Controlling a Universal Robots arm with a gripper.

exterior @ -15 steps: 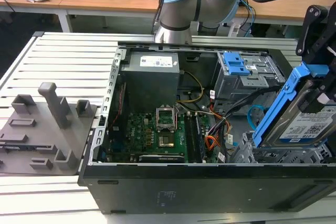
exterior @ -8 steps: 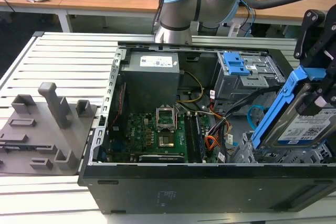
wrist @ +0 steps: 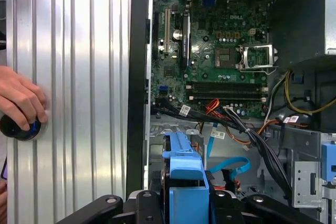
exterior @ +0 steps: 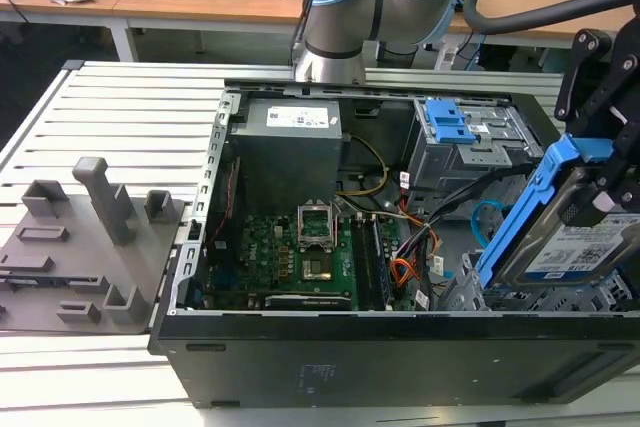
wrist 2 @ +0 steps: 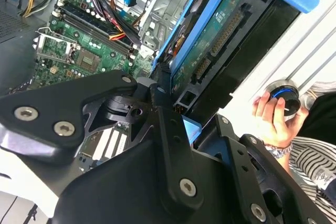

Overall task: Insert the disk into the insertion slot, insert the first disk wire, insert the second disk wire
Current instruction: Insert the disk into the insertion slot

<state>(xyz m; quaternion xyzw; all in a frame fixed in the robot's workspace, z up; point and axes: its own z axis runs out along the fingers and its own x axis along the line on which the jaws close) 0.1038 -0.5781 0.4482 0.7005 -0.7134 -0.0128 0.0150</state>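
Note:
My gripper (exterior: 603, 190) is shut on the disk (exterior: 578, 250), a silver drive with a white-and-blue label in a bright blue frame. The disk hangs tilted, one end up, over the case's corner at the exterior view's right. Just below it lies the insertion slot (exterior: 598, 296), a low perforated silver cage. In the second wrist view the disk's green underside (wrist 2: 220, 40) shows between the black fingers (wrist 2: 167, 129). The blue frame (wrist: 184, 174) rises from the gripper (wrist: 185, 209) in the first wrist view. A loose blue flat cable (exterior: 486, 217) curls beside the cage.
The open computer case (exterior: 380, 347) lies on a ribbed metal table (exterior: 130, 117). A taller grey box with blue latches (exterior: 455, 142) stands behind the disk. The motherboard (exterior: 290, 247) and wire bundles fill the middle. A person's hand (wrist: 18, 98) rests on a round black knob (wrist: 20, 129).

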